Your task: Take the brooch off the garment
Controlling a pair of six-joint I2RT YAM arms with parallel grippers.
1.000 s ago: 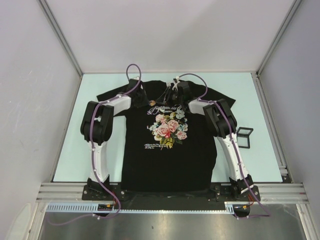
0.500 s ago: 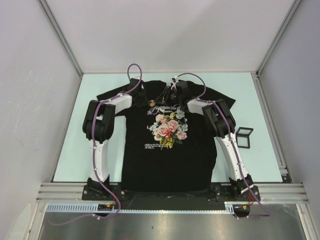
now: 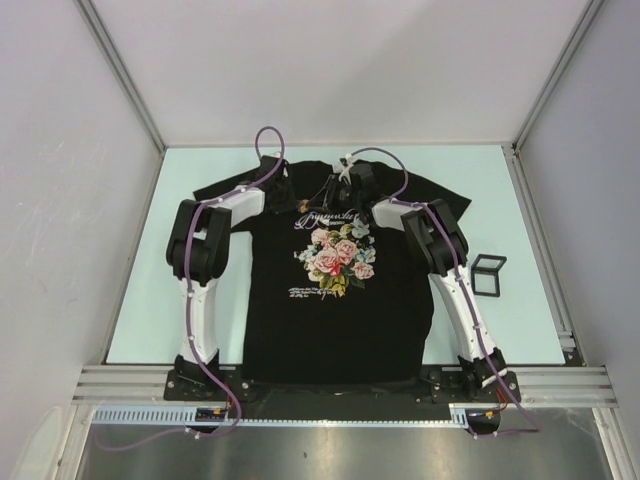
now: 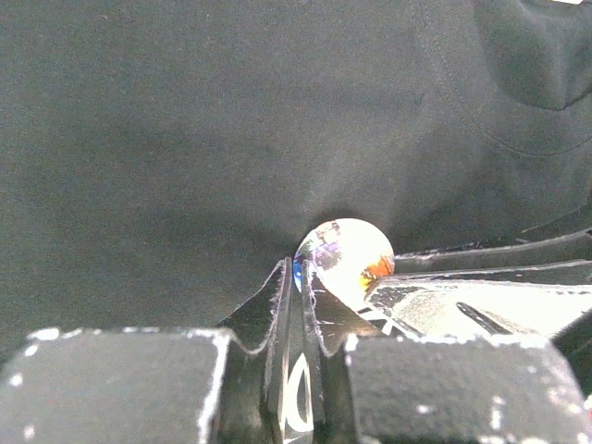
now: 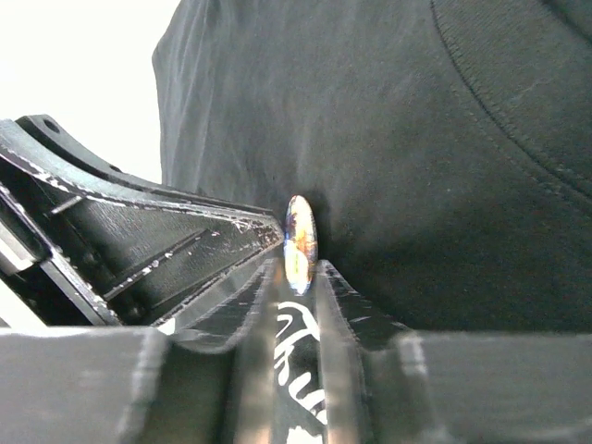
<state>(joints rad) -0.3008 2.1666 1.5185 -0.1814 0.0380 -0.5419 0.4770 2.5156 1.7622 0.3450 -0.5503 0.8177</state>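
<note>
The garment [image 3: 340,310], a black T-shirt with a rose print, lies flat on the table. The brooch [image 4: 344,254] is a small shiny round disc on the chest near the white lettering [image 3: 325,212]. In the right wrist view the brooch [image 5: 300,242] shows edge-on. My left gripper [image 4: 298,277] is shut on a pinch of the shirt's fabric just left of the disc. My right gripper [image 5: 298,268] is closing its tips on the disc's lower edge. In the top view both grippers meet below the collar, left gripper [image 3: 292,200] and right gripper [image 3: 332,196]. There the brooch is a small glint.
A small black open frame [image 3: 488,272] stands on the mint table [image 3: 140,300] right of the shirt. Grey walls close in the left, right and back. The right gripper's finger [image 4: 481,287] lies just beside the left jaws.
Both pairs of jaws have narrowed. The left ones now pinch the fabric. The right gripper has edged left and is closing around the brooch.
</note>
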